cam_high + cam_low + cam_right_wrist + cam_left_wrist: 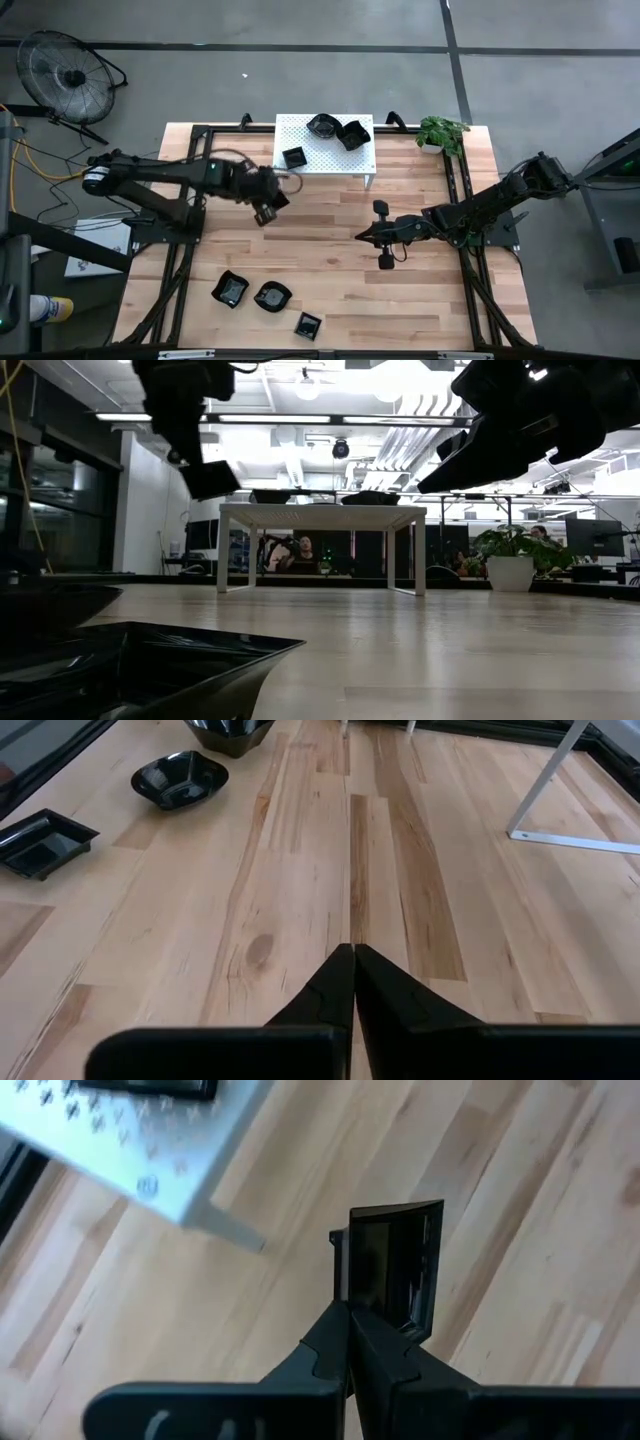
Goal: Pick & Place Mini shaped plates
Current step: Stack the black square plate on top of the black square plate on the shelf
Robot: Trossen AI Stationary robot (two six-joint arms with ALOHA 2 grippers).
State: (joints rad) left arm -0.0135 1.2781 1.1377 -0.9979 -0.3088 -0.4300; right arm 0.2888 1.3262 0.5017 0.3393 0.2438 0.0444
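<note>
- Above the middle of the table [330, 235], your left gripper [268, 207] is clenched on a small square black plate [392, 1265], carried clear of the wood.
- That held plate [266, 212] hangs just near-left of the white perforated stand [322, 160], which lies to the far right of the gripper.
- Three plates already sit on the stand: a square one [294, 157] at its near-left, with a wavy one [322, 125] and a tilted one [352, 134] touching at its far side.
- My judgement: the coming move is a short carry far and right, onto the bare part of the stand.
- Your right gripper [385, 240] waits with fingers pressed together, holding nothing, right of centre.
- Three more plates [267, 297] lie at the table's near edge, well apart from both grippers, roughly as near one arm as the other.
</note>
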